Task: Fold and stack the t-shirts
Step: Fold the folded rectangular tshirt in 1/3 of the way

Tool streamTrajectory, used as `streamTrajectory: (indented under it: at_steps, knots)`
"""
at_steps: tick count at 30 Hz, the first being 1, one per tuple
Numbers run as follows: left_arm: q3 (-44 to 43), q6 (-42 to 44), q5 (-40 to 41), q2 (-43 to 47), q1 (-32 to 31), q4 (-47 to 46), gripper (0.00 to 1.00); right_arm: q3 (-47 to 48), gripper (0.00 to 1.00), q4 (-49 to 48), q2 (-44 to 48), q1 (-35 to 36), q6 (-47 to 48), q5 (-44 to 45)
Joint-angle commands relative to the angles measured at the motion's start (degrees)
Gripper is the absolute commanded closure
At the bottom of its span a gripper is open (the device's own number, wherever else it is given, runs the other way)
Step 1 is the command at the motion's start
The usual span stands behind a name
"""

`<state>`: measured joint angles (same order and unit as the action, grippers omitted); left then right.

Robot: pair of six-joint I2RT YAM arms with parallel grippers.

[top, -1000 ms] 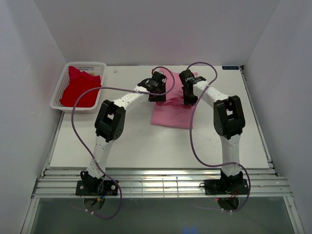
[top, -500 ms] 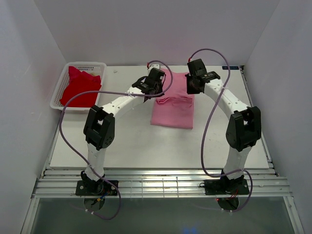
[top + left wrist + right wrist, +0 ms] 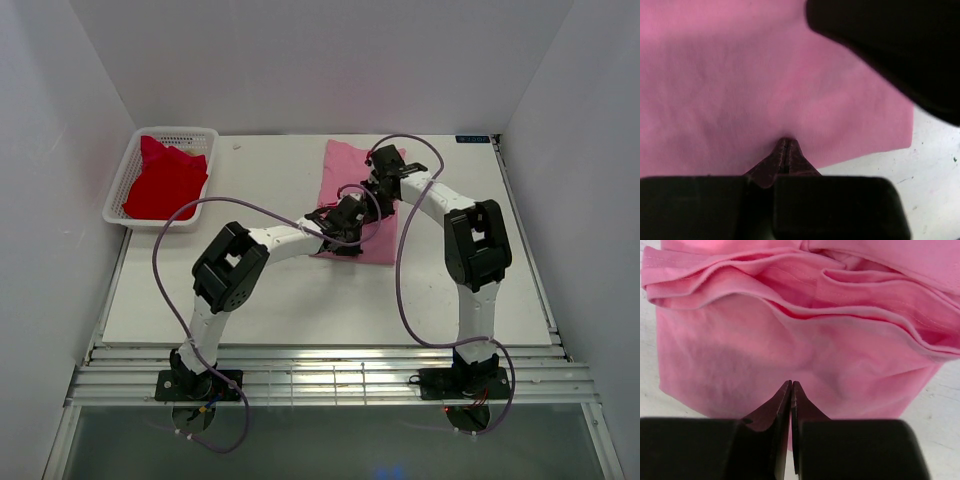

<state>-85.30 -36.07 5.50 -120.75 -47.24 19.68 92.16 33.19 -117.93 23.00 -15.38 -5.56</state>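
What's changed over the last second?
The left arm swung from the far left side of the pink shirt to its near edge; the right arm swung out and back. The left fingers and right fingers have both closed, the left pair seemingly pinching the cloth. The red shirt and basket stayed put.

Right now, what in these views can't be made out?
- Top view: the pink t-shirt, its middle hidden under the left gripper and right gripper.
- Left wrist view: whether the shut left gripper pinches cloth; the dark shape at upper right is blurred.
- Right wrist view: the shirt's far folds, cut off by the top edge.
- Top view: the red t-shirt in the basket, too small to judge folds.
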Motion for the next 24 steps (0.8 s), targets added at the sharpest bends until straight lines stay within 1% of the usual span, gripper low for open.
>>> streamTrajectory:
  at_steps: [1,6,7,11,16,21,24]
  knots:
    - [2.8,0.8,-1.1,1.2,0.5,-3.8,1.00,3.5,0.92,-3.0,-0.7,0.2,-1.6,-5.2]
    - [8.1,1.2,-1.7,3.0,-0.5,-6.2,1.00,5.0,0.92,-3.7,-2.7,0.2,-3.0,-7.5]
    - [10.1,0.9,-2.0,3.5,-1.0,-6.7,1.00,5.1,0.92,-3.7,-3.4,0.2,-3.1,-8.3]
    - [13.5,-0.5,-3.0,6.2,-3.0,-8.2,1.00,5.4,0.92,-5.2,-4.8,0.4,-3.9,-10.1]
    - [15.3,-2.1,-3.8,8.0,-6.4,-9.0,1.00,8.8,0.92,-3.4,-8.7,0.5,-4.7,-11.7]
    - [16.3,-2.4,-4.8,9.6,-8.7,-9.0,1.00,8.0,0.92,-4.8,-9.2,0.8,-5.2,-11.3]
    - [17.4,-2.8,-5.3,10.6,-10.0,-8.8,1.00,9.6,0.92,-4.9,-9.9,0.8,-5.6,-10.9]
